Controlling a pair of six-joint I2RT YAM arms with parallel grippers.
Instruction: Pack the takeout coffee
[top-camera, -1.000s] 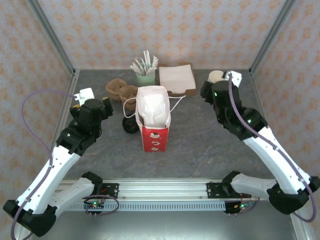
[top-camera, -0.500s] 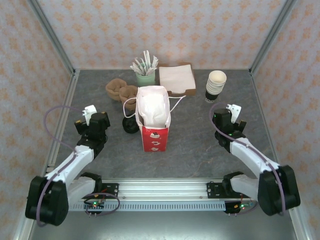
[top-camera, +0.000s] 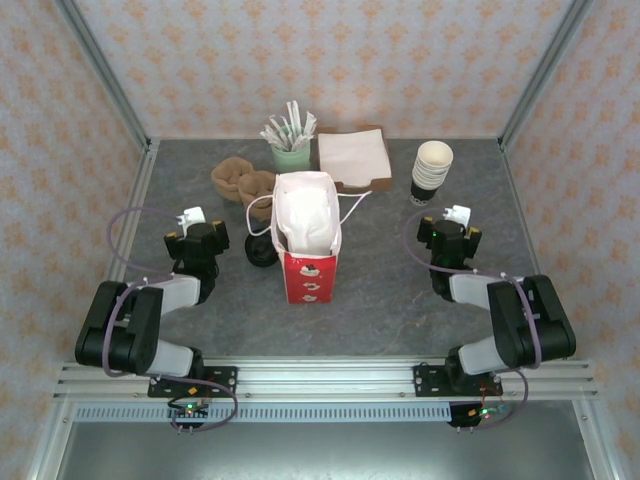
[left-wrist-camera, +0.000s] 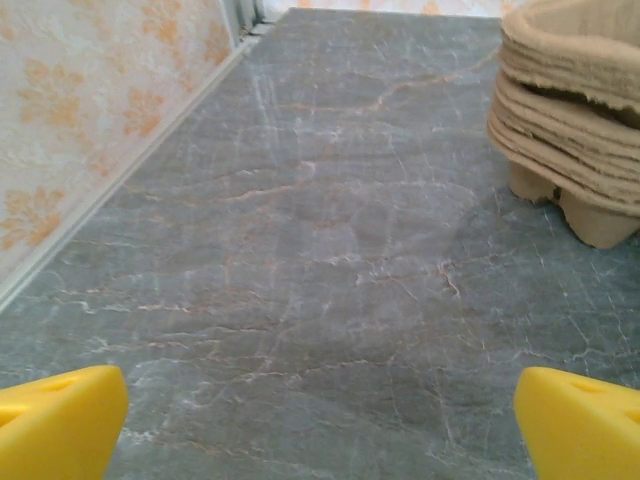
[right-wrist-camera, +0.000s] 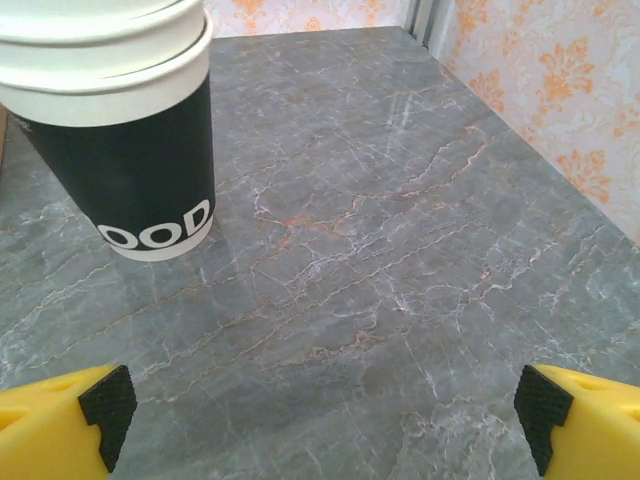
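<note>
Your bench (top-camera: 400, 290) carries the upright red bag (top-camera: 306, 272) at centre. The left tool (left-wrist-camera: 320, 430) and right tool (right-wrist-camera: 320, 425) are spread wide, pinching nothing. Stacked cups (right-wrist-camera: 120, 130) stand near the right one. Where the takeout coffee sits, you cannot tell.

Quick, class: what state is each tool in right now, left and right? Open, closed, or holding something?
Left tool: open, holding nothing.
Right tool: open, holding nothing.
</note>
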